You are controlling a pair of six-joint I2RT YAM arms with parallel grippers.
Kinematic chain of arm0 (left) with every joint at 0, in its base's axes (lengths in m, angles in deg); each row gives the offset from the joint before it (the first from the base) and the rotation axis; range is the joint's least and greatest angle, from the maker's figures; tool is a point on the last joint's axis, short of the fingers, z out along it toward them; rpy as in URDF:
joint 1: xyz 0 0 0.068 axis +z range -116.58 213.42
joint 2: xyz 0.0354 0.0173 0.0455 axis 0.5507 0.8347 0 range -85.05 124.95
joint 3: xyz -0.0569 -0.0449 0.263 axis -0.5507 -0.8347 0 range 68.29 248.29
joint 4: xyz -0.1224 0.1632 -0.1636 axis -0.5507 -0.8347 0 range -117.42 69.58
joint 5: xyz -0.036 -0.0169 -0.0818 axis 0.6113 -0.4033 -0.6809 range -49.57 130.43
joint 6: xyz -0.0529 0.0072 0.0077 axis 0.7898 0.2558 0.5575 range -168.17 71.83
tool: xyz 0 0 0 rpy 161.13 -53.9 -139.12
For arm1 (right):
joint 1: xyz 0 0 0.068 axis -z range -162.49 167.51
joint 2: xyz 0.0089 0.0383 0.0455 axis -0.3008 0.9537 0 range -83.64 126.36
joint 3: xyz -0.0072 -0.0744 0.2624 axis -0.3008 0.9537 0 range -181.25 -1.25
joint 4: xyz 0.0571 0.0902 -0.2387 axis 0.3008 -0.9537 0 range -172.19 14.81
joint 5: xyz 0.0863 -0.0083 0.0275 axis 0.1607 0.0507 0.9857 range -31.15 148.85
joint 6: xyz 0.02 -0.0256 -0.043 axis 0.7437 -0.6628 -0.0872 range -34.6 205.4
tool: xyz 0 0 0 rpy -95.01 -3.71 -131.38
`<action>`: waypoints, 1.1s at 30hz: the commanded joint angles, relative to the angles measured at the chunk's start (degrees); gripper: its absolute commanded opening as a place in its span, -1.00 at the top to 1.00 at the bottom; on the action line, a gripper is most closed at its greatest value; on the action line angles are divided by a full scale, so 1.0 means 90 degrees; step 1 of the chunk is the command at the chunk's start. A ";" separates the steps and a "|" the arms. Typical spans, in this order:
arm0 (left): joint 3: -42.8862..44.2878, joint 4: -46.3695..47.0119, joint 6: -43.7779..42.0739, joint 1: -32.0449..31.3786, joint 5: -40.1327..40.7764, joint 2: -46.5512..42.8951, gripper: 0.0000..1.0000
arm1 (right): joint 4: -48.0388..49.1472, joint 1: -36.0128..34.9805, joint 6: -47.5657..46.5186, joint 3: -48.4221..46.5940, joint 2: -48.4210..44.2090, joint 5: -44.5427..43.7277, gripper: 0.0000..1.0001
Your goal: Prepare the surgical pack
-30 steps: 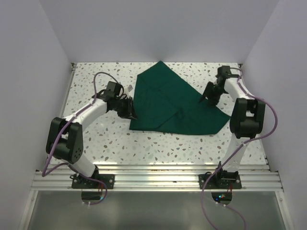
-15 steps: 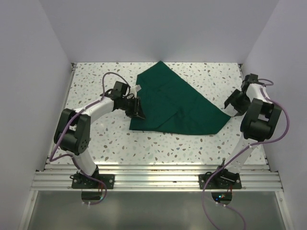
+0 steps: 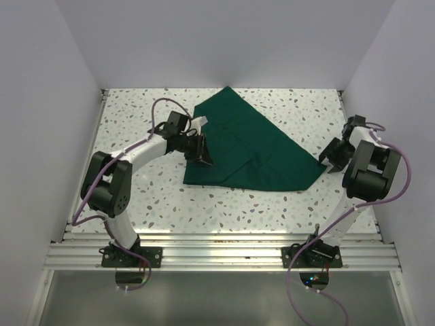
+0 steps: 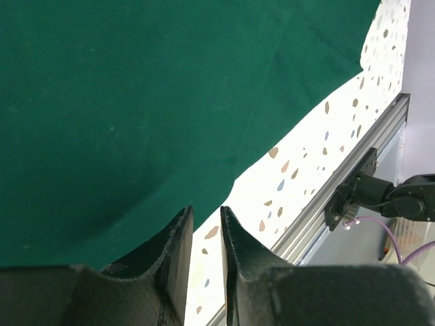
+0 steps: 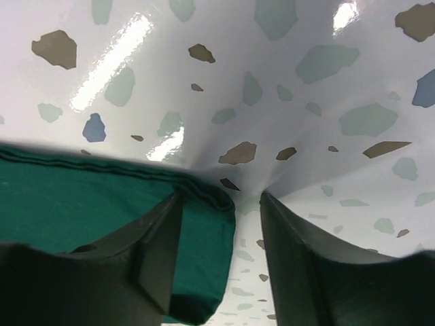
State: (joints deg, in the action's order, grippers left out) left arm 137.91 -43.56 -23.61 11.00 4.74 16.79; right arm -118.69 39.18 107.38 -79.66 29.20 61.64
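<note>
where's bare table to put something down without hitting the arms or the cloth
Bare table between the drape and the near rail, and at both far corners beside its tip. Crowded at its sides, by the left gripper and the right gripper.

Surgical pack (image 3: pixel 251 146) — solid dark green cloth, no print. Table (image 3: pixel 204 204): glossy white terrazzo, speckled grey, brown and muted blue. Left arm (image 3: pixel 139 153) and right arm (image 3: pixel 342 219) — white links, black joints. Cables (image 3: pixel 402 166) purple. Rail (image 3: pixel 224 255) along the table's near edge: bare silver metal. Walls (image 3: pixel 224 41) plain pale lilac-white.
</note>
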 commanded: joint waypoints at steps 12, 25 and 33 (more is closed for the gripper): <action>0.0701 0.0002 0.0386 -0.0020 0.0019 0.0325 0.49 | 0.0323 -0.0356 0.0292 0.0139 -0.0710 0.1321 1.00; 0.0223 -0.0564 0.0582 0.1572 0.1288 -0.0114 0.53 | -0.0703 -0.3595 0.1024 -0.3024 -0.1005 0.1291 1.00; 0.0135 -0.0585 0.0309 0.1826 0.1572 0.0646 0.59 | -0.0684 -0.5092 0.1298 -0.4508 0.0107 0.1370 1.00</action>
State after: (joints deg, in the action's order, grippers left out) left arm 139.62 -48.76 -19.24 27.64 17.51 20.07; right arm -123.35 -4.49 116.99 -115.42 25.99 72.92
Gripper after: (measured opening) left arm 0.215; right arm 0.031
